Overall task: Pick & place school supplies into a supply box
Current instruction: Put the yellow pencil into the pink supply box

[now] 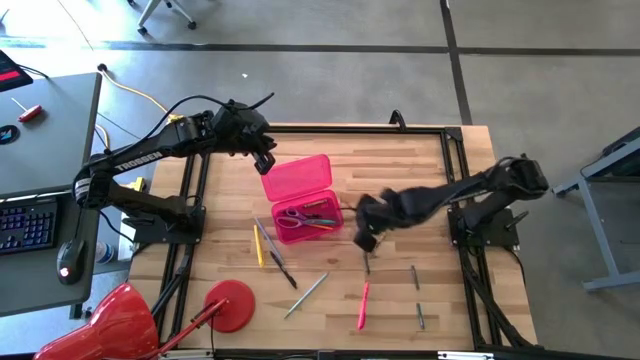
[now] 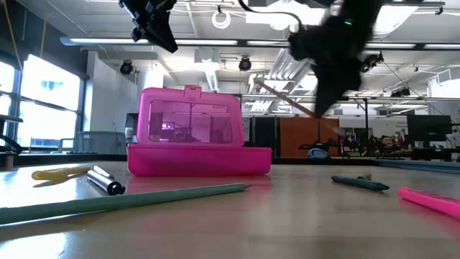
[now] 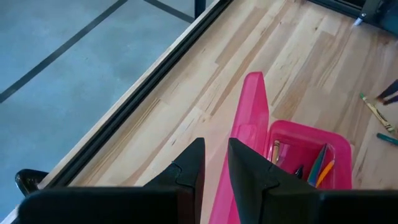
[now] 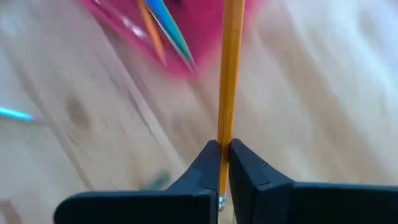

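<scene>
Wood table [image 1: 420,170]: pink supply box [image 1: 300,196] sits mid-table, lid up. Right gripper [image 4: 224,152] clenched on orange pencil [image 4: 230,74] just beside box. Left gripper [image 3: 214,163] released, hovering by lid. Risk: pencil's long, pinched at the end; may swing, miss box.

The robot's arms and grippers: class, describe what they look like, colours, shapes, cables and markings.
Both arms are black and jointed. The left arm carries white TROSSEN lettering, with dark cables looping near its wrist. The right arm is the same black build. The left gripper and the right gripper each have two black, angular, wedge-shaped fingers.
</scene>
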You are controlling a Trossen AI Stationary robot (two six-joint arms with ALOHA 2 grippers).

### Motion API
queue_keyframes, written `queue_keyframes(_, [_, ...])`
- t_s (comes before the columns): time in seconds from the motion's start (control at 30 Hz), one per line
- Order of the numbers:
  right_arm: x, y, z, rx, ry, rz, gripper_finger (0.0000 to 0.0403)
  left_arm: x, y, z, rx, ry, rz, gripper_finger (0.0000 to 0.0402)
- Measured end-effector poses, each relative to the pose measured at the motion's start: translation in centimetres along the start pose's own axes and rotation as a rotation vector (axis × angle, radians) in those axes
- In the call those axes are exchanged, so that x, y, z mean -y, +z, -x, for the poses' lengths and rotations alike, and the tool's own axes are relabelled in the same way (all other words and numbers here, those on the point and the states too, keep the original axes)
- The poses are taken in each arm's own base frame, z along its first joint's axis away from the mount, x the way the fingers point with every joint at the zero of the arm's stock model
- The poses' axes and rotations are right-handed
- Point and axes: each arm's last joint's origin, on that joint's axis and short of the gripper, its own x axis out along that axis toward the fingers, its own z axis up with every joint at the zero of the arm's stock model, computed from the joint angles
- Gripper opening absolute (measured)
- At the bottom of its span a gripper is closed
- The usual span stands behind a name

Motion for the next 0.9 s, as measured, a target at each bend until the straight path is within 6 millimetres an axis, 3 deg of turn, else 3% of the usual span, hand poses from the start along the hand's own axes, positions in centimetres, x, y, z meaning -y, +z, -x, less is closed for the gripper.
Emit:
queue_keyframes(0.2, [0.1, 6.0, -1.2, 0.026, 0.027, 0.265, 0.0001, 0.0, 0.0, 0.0, -0.001, -0.003, -0.018, 0.0101])
queue_keyframes(0.43, [0.6, 10.6, -5.1, -0.133, -0.030, 0.427, 0.0001, 0.0, 0.0, 0.0, -0.001, -0.003, -0.055, 0.0101])
queue_keyframes(0.63, [-0.3, 12.9, -8.2, -0.178, 0.078, 0.538, 0.0001, 0.0, 0.0, 0.0, -0.003, -0.002, -0.056, 0.0101])
queue_keyframes(0.9, [-2.2, 13.5, -8.2, -0.155, 0.113, 0.613, 0.0000, 0.0, -0.1, 0.0, -0.006, -0.002, -0.057, 0.0101])
